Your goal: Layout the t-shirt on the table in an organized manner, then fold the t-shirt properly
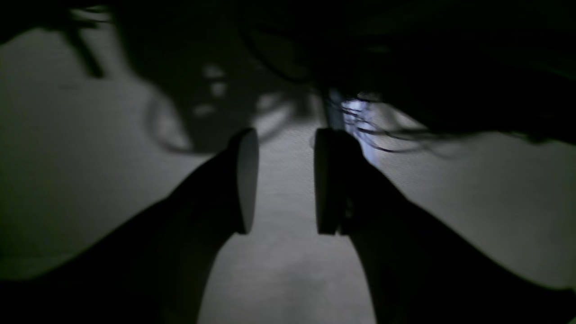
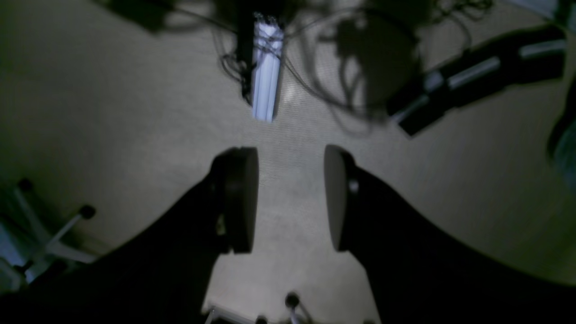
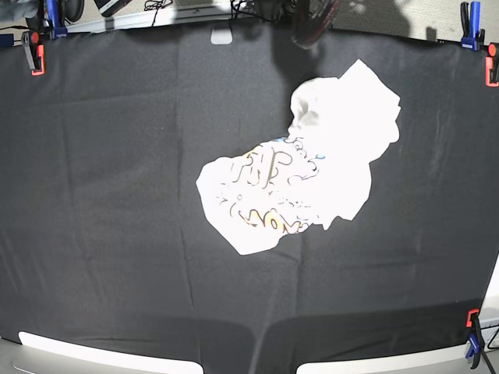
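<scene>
The white t-shirt (image 3: 335,148) lies crumpled in a heap right of the middle of the black-clothed table (image 3: 117,195) in the base view. Part of its coloured print faces up on the lower left of the heap. Neither arm reaches over the table in that view. In the left wrist view my left gripper (image 1: 285,180) is open, with nothing between its fingers and only a pale, dim surface behind. My right gripper (image 2: 290,200) is likewise open and empty in the right wrist view. The t-shirt shows in neither wrist view.
Red and blue clamps hold the cloth at the top left (image 3: 31,51), top right (image 3: 472,27) and bottom right (image 3: 472,335). Behind the right gripper are tangled cables (image 2: 315,67), a bright strip (image 2: 266,72) and chair legs (image 2: 54,229).
</scene>
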